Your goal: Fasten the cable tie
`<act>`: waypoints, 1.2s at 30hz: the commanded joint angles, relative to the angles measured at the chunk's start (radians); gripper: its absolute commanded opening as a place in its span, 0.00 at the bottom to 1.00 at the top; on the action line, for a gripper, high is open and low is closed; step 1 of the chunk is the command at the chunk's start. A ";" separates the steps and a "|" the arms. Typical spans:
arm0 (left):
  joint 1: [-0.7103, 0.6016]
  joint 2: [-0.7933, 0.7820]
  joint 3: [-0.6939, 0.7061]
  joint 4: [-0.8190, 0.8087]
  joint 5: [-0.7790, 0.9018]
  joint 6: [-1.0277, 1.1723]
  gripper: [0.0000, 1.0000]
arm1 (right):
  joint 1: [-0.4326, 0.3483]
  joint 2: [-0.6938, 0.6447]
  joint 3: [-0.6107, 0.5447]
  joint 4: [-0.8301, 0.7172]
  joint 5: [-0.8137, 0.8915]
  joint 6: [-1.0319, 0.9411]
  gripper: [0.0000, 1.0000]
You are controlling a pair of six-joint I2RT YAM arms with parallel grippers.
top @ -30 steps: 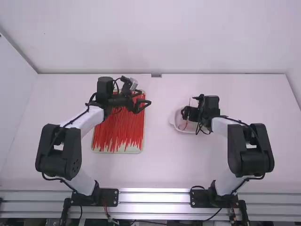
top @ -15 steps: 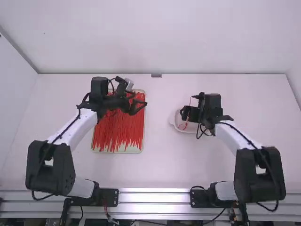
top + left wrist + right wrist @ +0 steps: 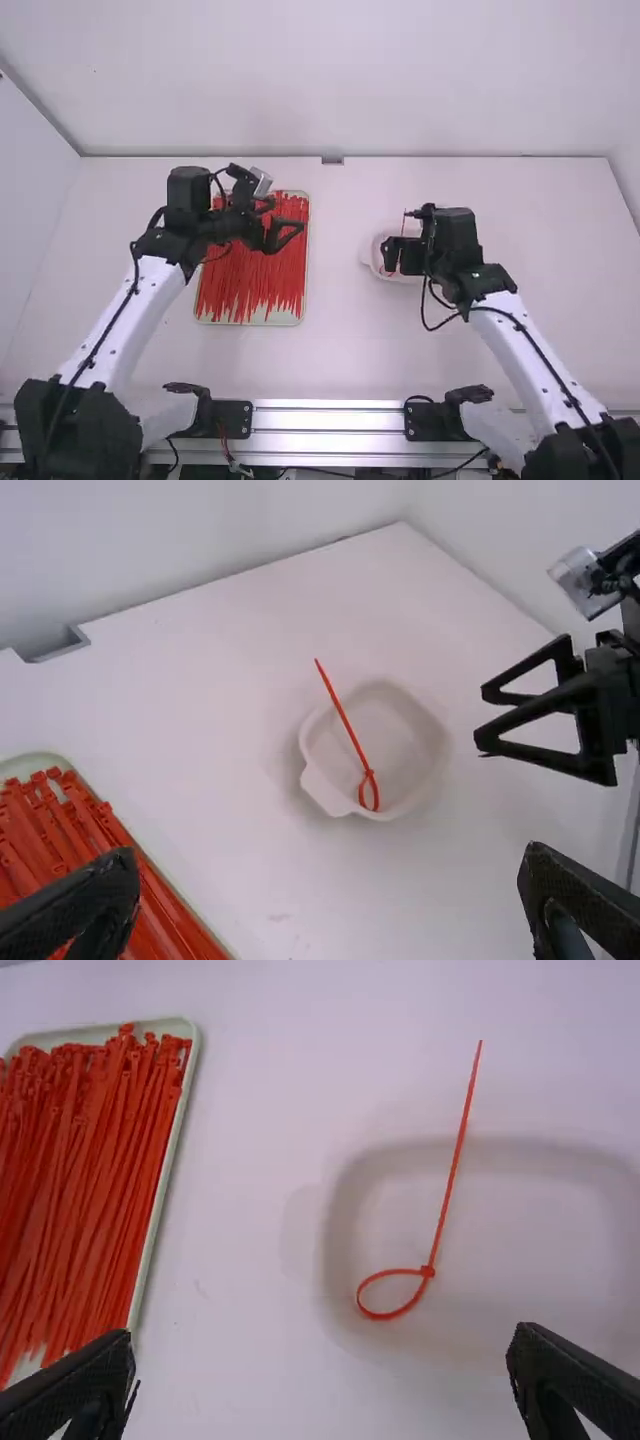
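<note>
My right gripper has its two fingers spread wide with nothing in them, and my left gripper is spread wide and holds nothing too. The cable tie is thin and orange-red. One end is pulled through its little head, so it makes a small round loop, and the rest is a long straight tail. The loop lies inside the white dish, and the tail runs across the dish and sticks out past its rim. From the left wrist I see the same tie in the dish, with the right gripper's fingers hanging open just beside it. A second ago both arms were folded low. Now both have lifted up. The left gripper has slid to the left along the far end of the tray, and the right gripper has come up from the dish. The tie lies down below the right fingers, about midway between the two, and touches neither. It is well apart from the left fingers, which hang over the far end of the tray. That tray holds a big pile of loose red ties, all straight and unfastened.
</note>
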 commanded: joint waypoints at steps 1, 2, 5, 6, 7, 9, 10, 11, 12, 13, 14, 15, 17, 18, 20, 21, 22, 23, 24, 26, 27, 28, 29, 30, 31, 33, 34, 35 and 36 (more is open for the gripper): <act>0.000 -0.024 0.024 -0.010 -0.003 0.002 0.99 | 0.010 -0.026 0.003 -0.018 0.030 0.010 0.99; 0.000 -0.024 0.024 -0.011 -0.003 0.002 0.99 | 0.011 -0.027 0.003 -0.023 0.031 0.010 0.99; 0.005 -0.029 0.019 -0.013 -0.005 -0.002 0.99 | 0.003 -0.030 -0.002 -0.032 0.032 0.004 0.98; 0.016 -0.040 0.009 -0.002 -0.015 -0.012 0.98 | -0.008 -0.041 -0.013 -0.021 0.043 -0.006 0.97; 0.027 -0.051 -0.002 0.009 -0.027 -0.023 0.96 | -0.019 -0.052 -0.024 -0.010 0.054 -0.017 0.96; 0.048 -0.072 -0.023 0.030 -0.047 -0.044 0.94 | -0.040 -0.073 -0.045 0.011 0.075 -0.039 0.94; 0.063 -0.088 -0.039 0.046 -0.063 -0.060 0.93 | -0.057 -0.090 -0.062 0.028 0.092 -0.055 0.92; 0.077 -0.101 -0.053 0.059 -0.077 -0.074 0.91 | -0.071 -0.104 -0.076 0.042 0.106 -0.069 0.91; 0.084 -0.108 -0.060 0.066 -0.084 -0.080 0.91 | -0.078 -0.111 -0.083 0.050 0.113 -0.077 0.90; 0.092 -0.122 -0.074 0.080 -0.098 -0.095 0.89 | -0.094 -0.127 -0.099 0.065 0.129 -0.092 0.89; 0.092 -0.138 -0.089 0.096 -0.113 -0.110 0.88 | -0.110 -0.143 -0.115 0.081 0.145 -0.108 0.87; 0.092 -0.158 -0.109 0.116 -0.133 -0.121 0.86 | -0.131 -0.164 -0.136 0.102 0.156 -0.130 0.85; 0.092 -0.183 -0.135 0.141 -0.159 -0.121 0.83 | -0.159 -0.192 -0.164 0.130 0.156 -0.157 0.82; 0.092 -0.205 -0.157 0.163 -0.181 -0.121 0.81 | -0.183 -0.216 -0.188 0.154 0.156 -0.181 0.80; 0.092 -0.229 -0.181 0.187 -0.205 -0.121 0.79 | -0.209 -0.242 -0.214 0.180 0.156 -0.207 0.77; 0.092 -0.254 -0.205 0.212 -0.229 -0.121 0.76 | -0.236 -0.268 -0.241 0.207 0.156 -0.234 0.74; 0.092 -0.274 -0.226 0.232 -0.250 -0.121 0.74 | -0.246 -0.291 -0.263 0.229 0.156 -0.237 0.72; 0.092 -0.301 -0.253 0.259 -0.277 -0.121 0.71 | -0.246 -0.319 -0.292 0.258 0.156 -0.237 0.69; 0.092 -0.307 -0.258 0.259 -0.282 -0.121 0.71 | -0.246 -0.325 -0.297 0.263 0.156 -0.237 0.69; 0.092 -0.358 -0.309 0.259 -0.333 -0.121 0.66 | -0.246 -0.380 -0.352 0.318 0.156 -0.237 0.63; 0.092 -0.381 -0.333 0.259 -0.357 -0.121 0.63 | -0.246 -0.404 -0.377 0.343 0.156 -0.237 0.61; 0.092 -0.400 -0.351 0.259 -0.375 -0.121 0.62 | -0.246 -0.423 -0.396 0.362 0.156 -0.237 0.59; 0.092 -0.424 -0.376 0.259 -0.400 -0.121 0.59 | -0.246 -0.449 -0.421 0.371 0.156 -0.237 0.56; 0.092 -0.449 -0.401 0.259 -0.425 -0.121 0.57 | -0.246 -0.474 -0.447 0.371 0.156 -0.237 0.54; 0.092 -0.481 -0.432 0.259 -0.456 -0.121 0.54 | -0.246 -0.506 -0.479 0.371 0.156 -0.237 0.51; 0.092 -0.525 -0.477 0.259 -0.501 -0.121 0.49 | -0.246 -0.551 -0.524 0.371 0.156 -0.237 0.46; 0.092 -0.545 -0.496 0.259 -0.520 -0.121 0.47 | -0.246 -0.570 -0.543 0.371 0.156 -0.237 0.44; 0.092 -0.577 -0.528 0.259 -0.552 -0.121 0.44 | -0.246 -0.602 -0.574 0.371 0.156 -0.237 0.41; 0.092 -0.602 -0.554 0.259 -0.578 -0.121 0.41 | -0.246 -0.627 -0.599 0.371 0.156 -0.237 0.39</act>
